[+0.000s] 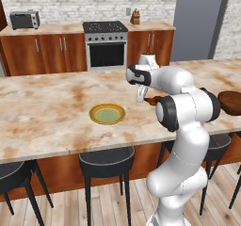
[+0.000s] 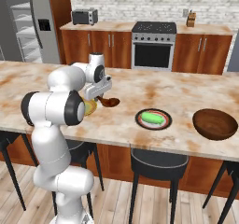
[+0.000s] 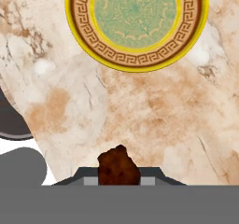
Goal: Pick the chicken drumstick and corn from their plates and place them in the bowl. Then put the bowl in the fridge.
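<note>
My gripper (image 2: 101, 97) is shut on the reddish-brown chicken drumstick (image 2: 110, 101), held above the marble counter just right of the yellow-rimmed plate (image 2: 90, 108). In the hand view the drumstick (image 3: 118, 166) sits between the jaws of the gripper (image 3: 119, 180), and the yellow-rimmed plate (image 3: 135, 62) lies bare beyond it. From the left base the gripper (image 1: 140, 97) hangs with the drumstick (image 1: 151, 100) beside that plate (image 1: 108, 114). The green corn (image 2: 152, 117) lies on the black-rimmed plate (image 2: 166, 122). The dark brown bowl (image 2: 215, 123) stands at the counter's right end. The fridge (image 2: 28, 24) is at the back left.
Black stools (image 2: 158, 162) line the counter's near edge. Across the aisle stand the steel oven (image 2: 154, 45), a toaster (image 2: 84, 16) and a knife block (image 2: 190, 18) on the back counter. Bare marble (image 2: 182, 94) lies between the plates and the bowl.
</note>
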Robot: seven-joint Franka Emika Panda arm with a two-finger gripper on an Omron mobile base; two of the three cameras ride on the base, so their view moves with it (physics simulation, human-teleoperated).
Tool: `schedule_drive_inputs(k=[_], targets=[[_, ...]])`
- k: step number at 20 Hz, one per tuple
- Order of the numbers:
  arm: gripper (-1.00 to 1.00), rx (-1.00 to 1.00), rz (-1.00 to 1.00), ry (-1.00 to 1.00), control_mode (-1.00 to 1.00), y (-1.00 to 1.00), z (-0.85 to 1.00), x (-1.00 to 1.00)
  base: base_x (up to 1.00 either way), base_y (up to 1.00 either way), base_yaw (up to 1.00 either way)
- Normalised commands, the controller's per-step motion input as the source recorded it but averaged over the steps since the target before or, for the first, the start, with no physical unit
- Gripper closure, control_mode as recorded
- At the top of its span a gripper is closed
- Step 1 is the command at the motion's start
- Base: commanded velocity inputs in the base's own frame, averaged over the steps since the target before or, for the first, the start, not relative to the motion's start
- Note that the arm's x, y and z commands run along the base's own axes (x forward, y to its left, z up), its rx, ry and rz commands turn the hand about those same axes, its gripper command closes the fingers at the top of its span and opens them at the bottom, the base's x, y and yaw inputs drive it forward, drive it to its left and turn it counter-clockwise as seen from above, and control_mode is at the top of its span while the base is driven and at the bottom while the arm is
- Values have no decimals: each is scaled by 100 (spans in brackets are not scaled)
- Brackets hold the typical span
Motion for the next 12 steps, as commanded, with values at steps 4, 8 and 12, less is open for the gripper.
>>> schedule_drive_inputs(k=[4,8,12], targets=[[100,0,0,0,-100,0,0,0,0,0,0],[100,0,0,0,100,0,0,0,0,0,0],[100,0,0,0,100,0,0,0,0,0,0]])
